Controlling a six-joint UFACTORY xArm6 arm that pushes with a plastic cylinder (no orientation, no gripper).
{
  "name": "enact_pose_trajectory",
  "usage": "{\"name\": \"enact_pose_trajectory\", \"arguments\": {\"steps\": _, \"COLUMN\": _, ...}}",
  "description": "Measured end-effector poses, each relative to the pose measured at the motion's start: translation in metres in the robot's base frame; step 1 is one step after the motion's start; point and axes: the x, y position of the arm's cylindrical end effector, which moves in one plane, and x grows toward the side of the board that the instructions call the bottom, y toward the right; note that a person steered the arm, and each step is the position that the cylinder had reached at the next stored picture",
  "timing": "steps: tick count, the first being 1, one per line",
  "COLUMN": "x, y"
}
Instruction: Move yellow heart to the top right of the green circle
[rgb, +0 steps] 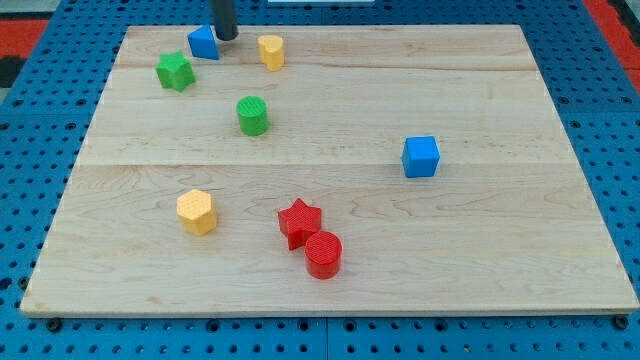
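Note:
The yellow heart (271, 50) sits near the view's top, left of centre. The green circle (252, 115) stands below it and slightly to the left. My tip (226, 37) is at the view's top, just left of the yellow heart with a small gap, and right beside the blue block (204, 42), which lies on its left.
A green star (175, 71) lies at the top left. A yellow hexagon (197, 211) sits at the lower left. A red star (298, 221) touches a red circle (323, 254) at bottom centre. A blue cube (421, 157) stands at the right. The wooden board (500, 250) ends at blue pegboard.

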Motion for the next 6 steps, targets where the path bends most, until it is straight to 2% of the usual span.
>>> {"name": "enact_pose_trajectory", "arguments": {"steps": 1, "x": 0.007, "y": 0.044}}
{"name": "enact_pose_trajectory", "arguments": {"steps": 2, "x": 0.024, "y": 0.009}}
{"name": "enact_pose_trajectory", "arguments": {"steps": 3, "x": 0.003, "y": -0.060}}
{"name": "enact_pose_trajectory", "arguments": {"steps": 4, "x": 0.002, "y": -0.005}}
{"name": "enact_pose_trajectory", "arguments": {"steps": 5, "x": 0.026, "y": 0.044}}
{"name": "enact_pose_trajectory", "arguments": {"steps": 6, "x": 0.001, "y": 0.101}}
